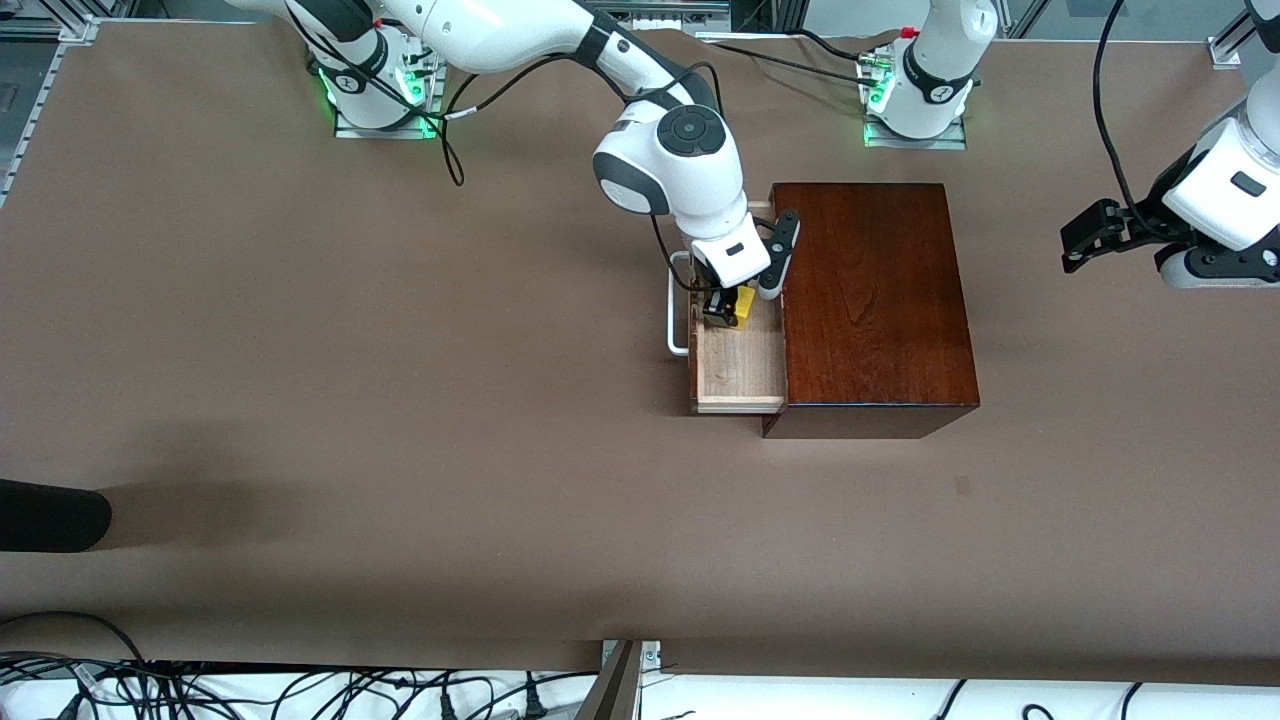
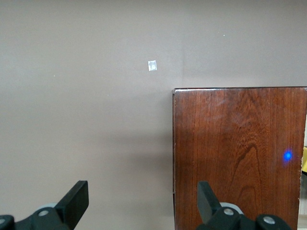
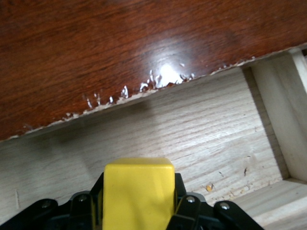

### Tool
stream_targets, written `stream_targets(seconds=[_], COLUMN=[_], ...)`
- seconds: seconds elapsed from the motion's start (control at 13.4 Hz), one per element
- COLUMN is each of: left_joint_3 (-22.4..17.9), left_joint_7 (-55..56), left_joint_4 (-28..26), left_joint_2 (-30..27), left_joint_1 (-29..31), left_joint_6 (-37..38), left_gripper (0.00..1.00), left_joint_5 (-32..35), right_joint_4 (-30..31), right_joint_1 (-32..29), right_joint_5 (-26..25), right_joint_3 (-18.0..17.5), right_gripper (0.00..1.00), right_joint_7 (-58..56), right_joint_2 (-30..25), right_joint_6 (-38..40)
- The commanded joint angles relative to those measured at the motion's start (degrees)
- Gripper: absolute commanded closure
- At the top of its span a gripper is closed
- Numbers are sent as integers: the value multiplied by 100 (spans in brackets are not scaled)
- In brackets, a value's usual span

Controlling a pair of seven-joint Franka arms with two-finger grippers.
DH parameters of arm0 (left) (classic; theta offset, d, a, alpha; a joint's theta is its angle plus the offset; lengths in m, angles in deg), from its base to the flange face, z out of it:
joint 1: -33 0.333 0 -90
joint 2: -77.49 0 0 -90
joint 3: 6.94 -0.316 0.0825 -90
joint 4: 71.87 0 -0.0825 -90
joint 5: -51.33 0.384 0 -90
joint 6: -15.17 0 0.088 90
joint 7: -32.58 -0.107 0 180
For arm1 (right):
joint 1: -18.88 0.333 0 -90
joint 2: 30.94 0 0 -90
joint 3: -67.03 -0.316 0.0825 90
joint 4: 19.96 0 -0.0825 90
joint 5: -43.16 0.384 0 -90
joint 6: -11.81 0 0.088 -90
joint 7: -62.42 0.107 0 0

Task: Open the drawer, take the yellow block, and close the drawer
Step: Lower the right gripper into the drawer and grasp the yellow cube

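Observation:
The dark reddish-brown wooden box (image 1: 870, 300) stands mid-table, and its drawer (image 1: 740, 365) is pulled out toward the right arm's end, showing a pale floor and a white bar handle (image 1: 676, 320). My right gripper (image 1: 728, 308) reaches down into the drawer and is shut on the yellow block (image 1: 745, 303). In the right wrist view the yellow block (image 3: 139, 191) fills the space between the black fingers (image 3: 192, 211), over the drawer floor (image 3: 201, 139). My left gripper (image 1: 1085, 235) waits open over the table at the left arm's end. Its fingers (image 2: 76, 199) hold nothing, beside the box (image 2: 240, 153).
A black rounded object (image 1: 50, 515) juts in at the table's edge at the right arm's end, nearer the front camera. A small white square (image 2: 152, 65) lies on the brown table near the box. Cables run along the front edge (image 1: 300, 690).

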Motion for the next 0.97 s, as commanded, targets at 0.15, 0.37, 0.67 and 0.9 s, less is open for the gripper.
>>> stream_targets(seconds=[0.15, 0.37, 0.67, 0.9], left_joint_3=[10, 1, 1, 1], left_joint_7=[-116, -116, -116, -116], left_joint_4=[174, 174, 174, 174], left_joint_2=[82, 82, 82, 82], left_joint_1=[49, 49, 49, 49], left_joint_6=[59, 59, 59, 59], left_gripper=[0, 0, 0, 0], left_joint_5=[-39, -39, -39, -39], right_joint_4=[-564, -704, -1030, -1030], right_joint_1=[131, 131, 131, 114], right_joint_5=[-86, -77, -42, 194], right_joint_3=[43, 26, -18, -1], right_gripper=[76, 76, 77, 78], right_joint_7=[49, 76, 208, 225], right_joint_2=[66, 40, -118, -390], right_joint_6=[562, 824, 1659, 2046])
